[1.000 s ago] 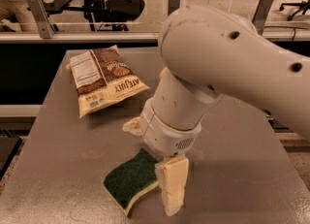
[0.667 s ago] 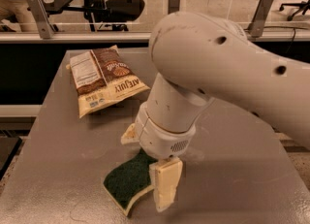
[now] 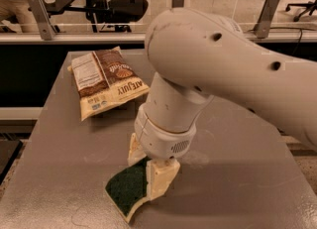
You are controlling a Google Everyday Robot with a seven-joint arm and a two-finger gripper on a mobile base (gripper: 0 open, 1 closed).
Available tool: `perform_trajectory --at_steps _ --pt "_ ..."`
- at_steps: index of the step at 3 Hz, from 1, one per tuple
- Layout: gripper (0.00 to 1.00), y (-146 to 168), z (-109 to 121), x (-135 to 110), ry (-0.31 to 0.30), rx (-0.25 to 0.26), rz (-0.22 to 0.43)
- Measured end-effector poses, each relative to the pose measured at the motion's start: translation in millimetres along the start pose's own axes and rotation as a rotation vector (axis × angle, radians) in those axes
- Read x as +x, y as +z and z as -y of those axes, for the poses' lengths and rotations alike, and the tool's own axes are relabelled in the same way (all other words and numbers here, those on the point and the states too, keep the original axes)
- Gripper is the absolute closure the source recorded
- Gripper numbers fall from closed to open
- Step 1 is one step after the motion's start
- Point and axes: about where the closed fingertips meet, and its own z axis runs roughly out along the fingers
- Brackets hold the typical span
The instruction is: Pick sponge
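The sponge point(image 3: 125, 189), dark green on top with a pale yellow foam edge, lies on the grey table point(image 3: 237, 173) near its front edge. My gripper point(image 3: 148, 166) comes down on it from above, below the big white arm. One cream finger point(image 3: 134, 148) stands at the sponge's back side and the other finger point(image 3: 161, 179) at its front right side. Both press against the sponge's right end. The sponge still rests on the table.
A brown and cream snack bag point(image 3: 106, 80) lies at the table's back left. A metal rail and glass panel point(image 3: 39, 10) run behind the table, with chairs beyond. The white arm hides the table's middle and right.
The two fingers have drawn closer together around the sponge's right end. The gripper has dropped slightly and shifted left over the sponge.
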Motion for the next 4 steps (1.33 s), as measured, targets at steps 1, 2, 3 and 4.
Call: perform_trajectory --at_steps 1,2,3,4 --pt "0.87 -22.0 2.8 1.3 0.018 0.0 0.023" --pt "1.0 -61.1 5.8 2.7 0.03 0.013 0.074" --pt "1.0 -109.7 10.3 -1.3 0.015 0.044 0.129" --pt "1.0 -133.2 16.7 -5.9 0.0 0.068 0.157"
